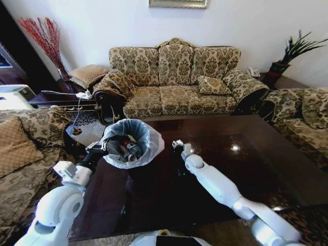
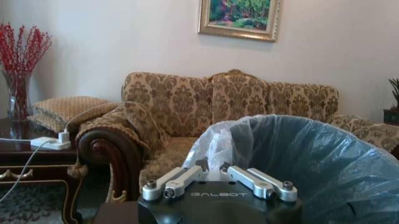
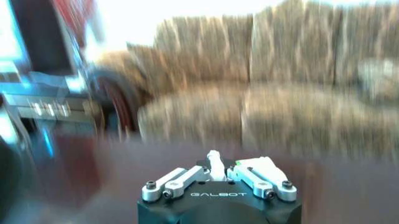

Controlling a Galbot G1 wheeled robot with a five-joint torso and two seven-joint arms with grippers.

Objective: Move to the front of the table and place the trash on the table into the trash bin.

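left hand (image 1: 102, 147) clamped, right hand (image 1: 178, 145) closed

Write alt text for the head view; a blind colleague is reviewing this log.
The left claw grips the rim of the small round trash bin lined with a pale bluish plastic bag, litter inside, at the edge of the dark glossy reddish-brown wooden table. The right claw hovers beside it, before a patterned beige sofa.

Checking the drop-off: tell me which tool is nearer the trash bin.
Left. The left tool grips the trash bin bag at its rim; the right tool hangs over the table, beside the bin, apart.
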